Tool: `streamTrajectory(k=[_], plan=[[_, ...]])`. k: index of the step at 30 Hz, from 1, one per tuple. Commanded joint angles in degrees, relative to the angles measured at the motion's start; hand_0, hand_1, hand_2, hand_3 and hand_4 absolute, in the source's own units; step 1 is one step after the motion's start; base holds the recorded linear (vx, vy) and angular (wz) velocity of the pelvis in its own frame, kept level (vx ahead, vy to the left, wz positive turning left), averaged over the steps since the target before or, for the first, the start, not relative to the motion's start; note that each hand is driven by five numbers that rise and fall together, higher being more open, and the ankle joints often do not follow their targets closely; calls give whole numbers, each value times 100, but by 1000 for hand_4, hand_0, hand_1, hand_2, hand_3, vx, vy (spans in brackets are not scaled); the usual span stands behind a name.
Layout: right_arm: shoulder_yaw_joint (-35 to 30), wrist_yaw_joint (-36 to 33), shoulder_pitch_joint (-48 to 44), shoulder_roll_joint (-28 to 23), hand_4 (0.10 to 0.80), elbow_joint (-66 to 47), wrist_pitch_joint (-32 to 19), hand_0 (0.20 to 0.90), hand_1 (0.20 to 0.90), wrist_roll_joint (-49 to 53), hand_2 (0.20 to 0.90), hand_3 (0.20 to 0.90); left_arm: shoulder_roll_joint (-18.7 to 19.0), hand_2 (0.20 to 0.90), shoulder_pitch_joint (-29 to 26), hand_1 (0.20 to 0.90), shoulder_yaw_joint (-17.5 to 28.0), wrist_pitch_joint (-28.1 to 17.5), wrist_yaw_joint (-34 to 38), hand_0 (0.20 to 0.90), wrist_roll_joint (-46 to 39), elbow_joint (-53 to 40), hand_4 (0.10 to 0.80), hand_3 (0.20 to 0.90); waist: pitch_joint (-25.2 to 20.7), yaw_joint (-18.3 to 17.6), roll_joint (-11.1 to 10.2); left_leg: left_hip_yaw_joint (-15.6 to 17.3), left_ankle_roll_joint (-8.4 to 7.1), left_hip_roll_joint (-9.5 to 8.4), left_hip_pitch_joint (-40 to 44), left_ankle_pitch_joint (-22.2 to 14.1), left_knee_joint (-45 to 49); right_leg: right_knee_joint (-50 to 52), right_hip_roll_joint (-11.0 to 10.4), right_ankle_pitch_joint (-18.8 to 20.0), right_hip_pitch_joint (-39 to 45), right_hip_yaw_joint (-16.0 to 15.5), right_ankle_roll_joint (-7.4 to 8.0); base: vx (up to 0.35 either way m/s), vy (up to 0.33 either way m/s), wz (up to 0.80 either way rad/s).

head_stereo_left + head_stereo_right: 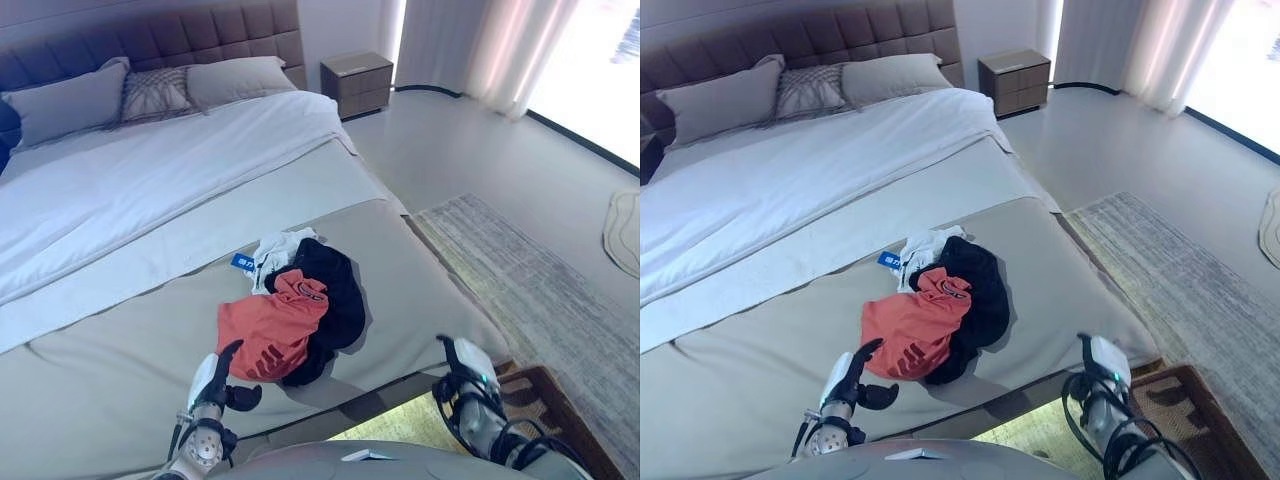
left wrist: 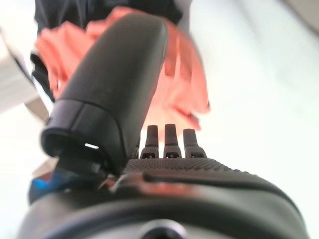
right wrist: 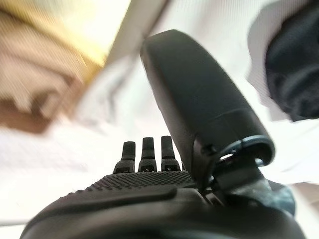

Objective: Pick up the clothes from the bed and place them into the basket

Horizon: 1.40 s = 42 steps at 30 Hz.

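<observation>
Nearest the camera, the left hand is seen at the foot edge of the bed, just short of the clothes; its fingers are held straight and slightly apart, with the thumb raised, and nothing is gripped. In the left wrist view the orange cloth is seen just past the fingertips, apart from them. The right hand is held at the bed's foot edge, near the corner; its fingers are likewise straight and relaxed, holding nothing.

The clothes are found in a loose heap on the grey cover near the foot of the bed: an orange garment lies closest to the left hand, a black garment is bunched beside and partly under it, and a white garment with a small blue tag lies at the far side of the heap, touching the black one. Nothing stands between the left hand and the heap.

To the right of the bed, a patterned rug is spread on the floor, with a brown woven object at its near end beside the right hand; what it is cannot be told. Farther off, white bedding is laid across the bed, three pillows are propped against a tufted headboard, a nightstand is set beside it, and curtains hang by the window.
</observation>
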Motion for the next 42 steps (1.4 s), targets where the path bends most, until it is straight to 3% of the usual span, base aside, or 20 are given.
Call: streamTrajectory(k=[1,7,9,16,23,31,36,42], plan=[[389,-109,-1506,-68,800,-343,257,900,900,-374,900,900,494,900,-726,900,-48,-54,464,900,-103,-514,800,900,271,405,-441,-63,149,-210,125,-571,44,407,-377,-470,80,-21,-73,5,2,34],[916,110,-2865,-211,800,-666,786,900,900,-316,900,900,721,900,-976,900,-119,171,476,900,-186,-1310,800,900,687,778,-365,-423,171,-263,-518,-472,442,1106,-494,-695,-475,-298,-234,-120,33,31],[1054,78,-3639,-275,800,-565,889,900,900,-339,900,900,800,900,-1306,900,-227,176,607,900,-237,-1556,800,900,1116,972,-255,-662,181,-353,-1052,-440,840,1594,-615,-834,-950,-411,-311,-358,54,40],[1261,88,-4524,-226,800,-412,1039,900,900,-664,900,900,821,900,-1337,900,-182,43,947,900,-339,-2072,800,900,1795,1334,-82,-870,157,-568,-1765,-583,1623,2440,-873,-1139,-1456,-497,-389,-84,41,24],[1321,231,-5054,-170,800,-194,1266,900,900,-704,900,900,1006,900,-1240,900,-88,-263,873,900,-514,-2886,800,900,2327,1647,57,-978,344,-917,-2583,-807,2661,3576,-1235,-1406,-2079,-615,-445,-47,19,26],[1379,423,-5455,-228,800,-49,1335,900,900,-847,900,900,1155,900,-1381,900,-73,-389,910,900,-889,-3575,800,900,2675,1739,202,-936,656,-1354,-3628,-1300,3996,5057,-1596,-1783,-3101,-391,-470,-70,31,5],[1454,506,-5612,-276,800,34,1335,900,900,-838,900,900,1211,900,-1389,900,-75,-406,1022,900,-1015,-3780,800,900,2675,1721,289,-831,806,-1472,-4384,-1668,4936,5947,-1615,-2016,-3886,-210,-529,-63,36,10],[1425,490,-5607,-286,800,121,1203,900,900,-832,900,900,1190,900,-1298,900,-69,-414,1024,900,-1030,-3786,800,900,2675,1720,331,-819,874,-1542,-4853,-1822,5433,6421,-1546,-2134,-4430,-75,-534,-34,11,-8]])
